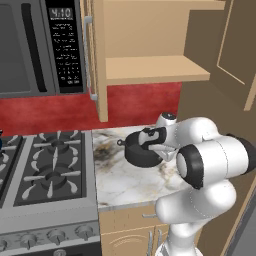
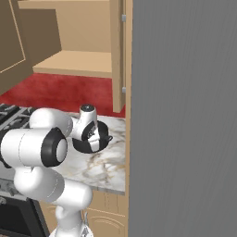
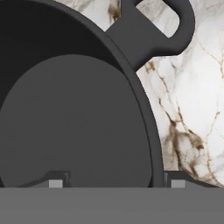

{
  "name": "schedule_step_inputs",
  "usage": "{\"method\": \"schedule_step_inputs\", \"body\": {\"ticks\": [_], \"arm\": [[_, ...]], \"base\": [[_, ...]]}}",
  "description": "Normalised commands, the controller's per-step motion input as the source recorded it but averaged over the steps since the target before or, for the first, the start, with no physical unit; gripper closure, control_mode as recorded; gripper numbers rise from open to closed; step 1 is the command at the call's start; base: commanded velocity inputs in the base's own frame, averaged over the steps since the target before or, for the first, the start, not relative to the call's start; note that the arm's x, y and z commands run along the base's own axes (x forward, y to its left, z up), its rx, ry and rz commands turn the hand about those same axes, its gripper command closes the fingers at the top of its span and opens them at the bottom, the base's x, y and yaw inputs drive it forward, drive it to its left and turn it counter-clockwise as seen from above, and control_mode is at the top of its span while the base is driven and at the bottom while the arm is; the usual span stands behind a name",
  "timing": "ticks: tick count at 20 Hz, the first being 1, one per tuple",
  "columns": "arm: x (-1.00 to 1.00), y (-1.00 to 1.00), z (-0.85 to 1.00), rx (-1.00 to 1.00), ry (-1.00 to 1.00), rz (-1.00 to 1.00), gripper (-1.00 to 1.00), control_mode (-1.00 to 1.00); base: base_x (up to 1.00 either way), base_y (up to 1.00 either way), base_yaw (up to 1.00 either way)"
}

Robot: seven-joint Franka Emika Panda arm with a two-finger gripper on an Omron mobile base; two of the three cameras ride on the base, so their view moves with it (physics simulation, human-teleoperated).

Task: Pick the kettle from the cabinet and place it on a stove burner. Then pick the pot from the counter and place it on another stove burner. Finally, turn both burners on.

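The dark pot sits on the marble counter, right of the stove. My gripper reaches down onto its rim. In the hand view my gripper straddles the wall of the pot: one fingertip is inside, the other outside over the counter, jaws apart. A loop handle points away. The cabinet stands open, its shelf bare. A dark blue sliver at the picture's left edge over the stove may be the kettle.
A microwave hangs above the stove, whose knobs line its front. The cabinet's open door juts out above the counter's left end. A tall brown cabinet and a grey panel close off the right.
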Motion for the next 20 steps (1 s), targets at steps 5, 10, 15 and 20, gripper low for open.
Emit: {"method": "schedule_step_inputs", "body": {"ticks": [5,10,15,20], "arm": [[0.0,0.0,-0.11,0.0,0.0,0.0,1.0,-1.0],[0.0,0.0,-0.08,0.0,0.0,0.0,1.0,-1.0],[-0.05,0.0,-0.01,0.0,0.0,0.0,1.0,-1.0],[-0.24,0.0,0.0,0.0,-0.01,0.0,1.0,-1.0]], "base": [[0.0,0.0,0.0],[0.0,0.0,0.0],[0.0,0.0,0.0],[0.0,0.0,0.0]]}}
